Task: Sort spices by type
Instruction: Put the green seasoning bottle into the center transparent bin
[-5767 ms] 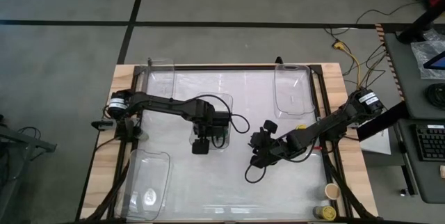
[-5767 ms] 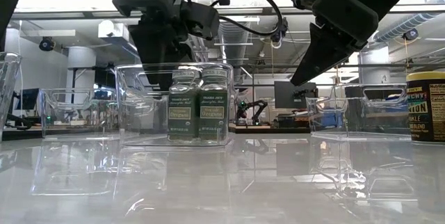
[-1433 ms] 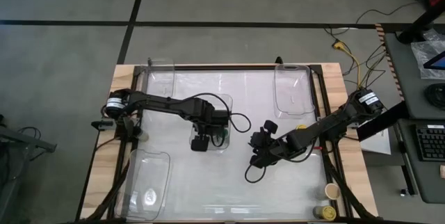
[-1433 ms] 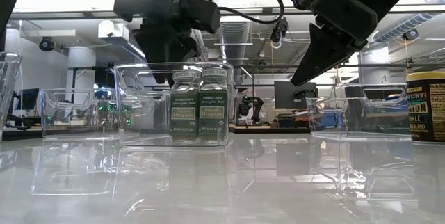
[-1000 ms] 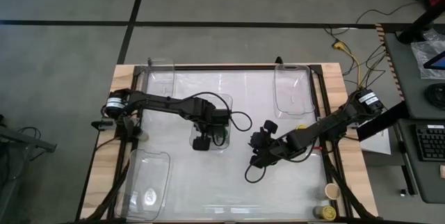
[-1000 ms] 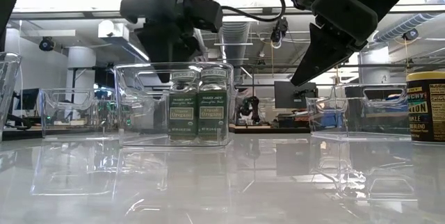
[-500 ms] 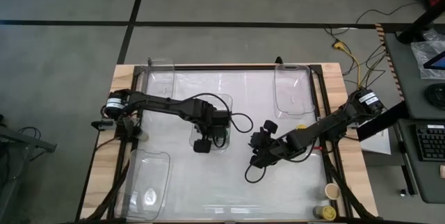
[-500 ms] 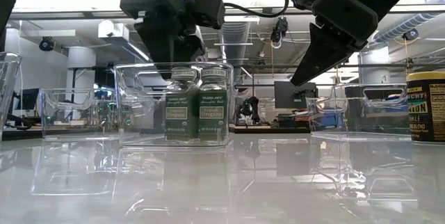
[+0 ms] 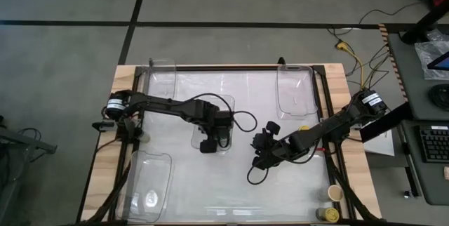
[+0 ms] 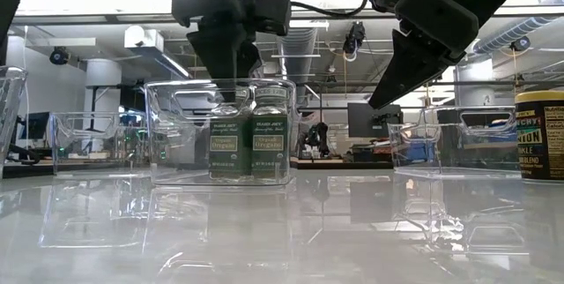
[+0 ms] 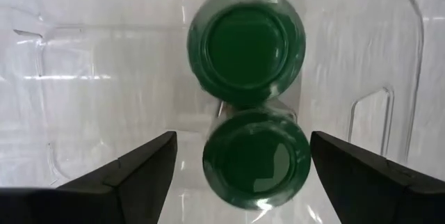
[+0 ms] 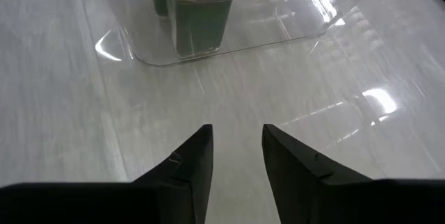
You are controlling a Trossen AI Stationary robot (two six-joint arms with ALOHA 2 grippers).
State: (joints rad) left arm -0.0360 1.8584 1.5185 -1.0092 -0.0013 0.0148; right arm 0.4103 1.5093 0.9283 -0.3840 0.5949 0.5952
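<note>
Two spices with green lids (image 11: 247, 46) (image 11: 256, 158) stand upright side by side on the floor of a clear bin (image 9: 229, 105) at the table's middle. The low view shows their dark green labels (image 10: 224, 138) (image 10: 270, 138). My left gripper (image 11: 243, 140) (image 9: 208, 145) points down over the bin, open. Its fingers stand wide on either side of one jar's lid and do not touch it. To the right of the bin, my right gripper (image 12: 236, 147) (image 9: 261, 159) slants down above the bare table, open by a narrow gap with nothing in it.
Empty clear bins stand at the far right (image 9: 295, 89), the far left (image 9: 161, 68) and the near left (image 9: 149, 184). A tan-lidded jar (image 9: 335, 194) and a yellow-lidded jar (image 9: 327, 215) sit at the near right corner. A small yellow thing (image 9: 304, 129) lies beside the right arm.
My left gripper has tipped a little over the bin, and its fingers have swung slightly toward the table's right, over the jars. The jars stay in the bin.
</note>
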